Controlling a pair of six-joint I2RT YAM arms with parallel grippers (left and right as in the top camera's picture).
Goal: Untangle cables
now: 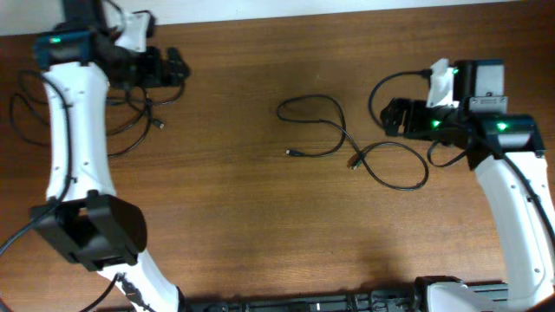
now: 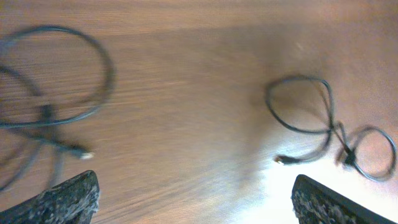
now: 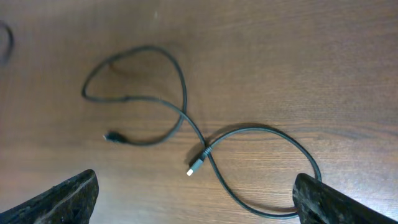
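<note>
- Lying at mid-desk (image 1: 243, 217), one cable (image 3: 203, 147) forms a loose figure-eight and crosses itself beside its pale plug.
- A second cable (image 2: 109, 67) loops near the left hand (image 1: 179, 66).
- Both hands gape wide and hold nothing; the right hand (image 1: 390, 117) is near the figure-eight.

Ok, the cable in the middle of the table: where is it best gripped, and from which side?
Take the dark plug end of the middle cable, coming straight down with the jaws across the cord. It lies flat on the table, clear of other strands. The pale-tipped plug sits right by the crossing, so a grip there would likely catch a second strand.
</note>
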